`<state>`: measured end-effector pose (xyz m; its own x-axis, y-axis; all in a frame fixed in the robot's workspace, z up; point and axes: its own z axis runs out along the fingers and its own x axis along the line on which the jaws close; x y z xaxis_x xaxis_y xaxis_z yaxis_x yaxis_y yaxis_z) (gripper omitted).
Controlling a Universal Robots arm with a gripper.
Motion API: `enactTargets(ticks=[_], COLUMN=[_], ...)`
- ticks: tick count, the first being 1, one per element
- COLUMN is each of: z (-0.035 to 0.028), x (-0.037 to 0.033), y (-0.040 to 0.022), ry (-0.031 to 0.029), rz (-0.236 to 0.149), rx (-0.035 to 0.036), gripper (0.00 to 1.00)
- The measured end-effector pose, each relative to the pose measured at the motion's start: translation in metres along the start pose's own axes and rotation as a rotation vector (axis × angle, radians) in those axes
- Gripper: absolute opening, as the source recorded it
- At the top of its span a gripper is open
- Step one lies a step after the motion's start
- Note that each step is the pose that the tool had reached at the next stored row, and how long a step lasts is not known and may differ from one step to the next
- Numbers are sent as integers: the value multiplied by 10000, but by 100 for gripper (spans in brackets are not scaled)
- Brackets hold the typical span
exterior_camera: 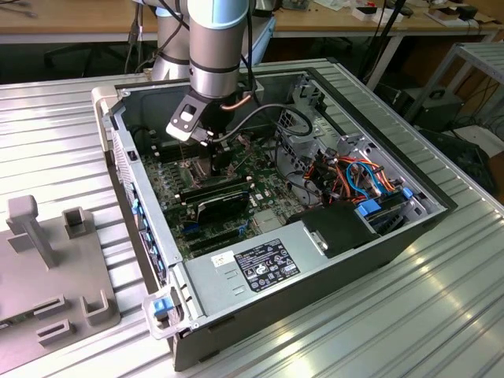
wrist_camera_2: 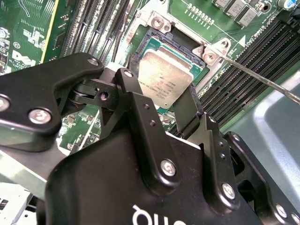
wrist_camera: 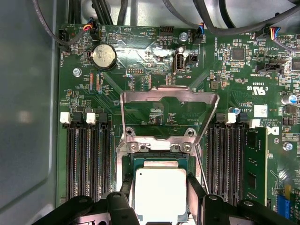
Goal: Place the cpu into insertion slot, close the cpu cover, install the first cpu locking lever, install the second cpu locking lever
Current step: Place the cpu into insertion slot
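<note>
My gripper (exterior_camera: 209, 157) reaches down into the open computer case, over the green motherboard. In both wrist views its two black fingers (wrist_camera: 127, 187) stand on opposite sides of the cpu (wrist_camera: 160, 194), a silver-grey square chip, and press on its edges. The cpu (wrist_camera_2: 166, 82) lies level within the silver rim of the insertion slot (wrist_camera: 159, 146); whether it rests fully seated I cannot tell. The cpu cover (wrist_camera: 169, 95), a silver frame with a big window, stands swung up and open behind the slot. A thin metal locking lever (wrist_camera_2: 262, 79) sticks out beside the slot's corner.
Long black memory slots (wrist_camera: 86, 159) flank the socket on both sides, one holding a green memory stick (wrist_camera: 255, 164). A coin battery (wrist_camera: 103, 56) sits beyond the cover. The case walls, a power supply (exterior_camera: 268, 264), coloured cables (exterior_camera: 362, 177) and a grey fixture (exterior_camera: 47, 260) surround the work area.
</note>
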<state>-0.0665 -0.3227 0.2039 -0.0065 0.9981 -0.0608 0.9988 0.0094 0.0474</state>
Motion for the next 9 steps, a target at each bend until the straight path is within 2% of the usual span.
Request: enactTargets(ticks=[2, 9], z=[22, 34], x=[1, -2], y=[-1, -24], ry=[-2, -4], rz=[0, 1], rx=[1, 3], gripper=[55, 55])
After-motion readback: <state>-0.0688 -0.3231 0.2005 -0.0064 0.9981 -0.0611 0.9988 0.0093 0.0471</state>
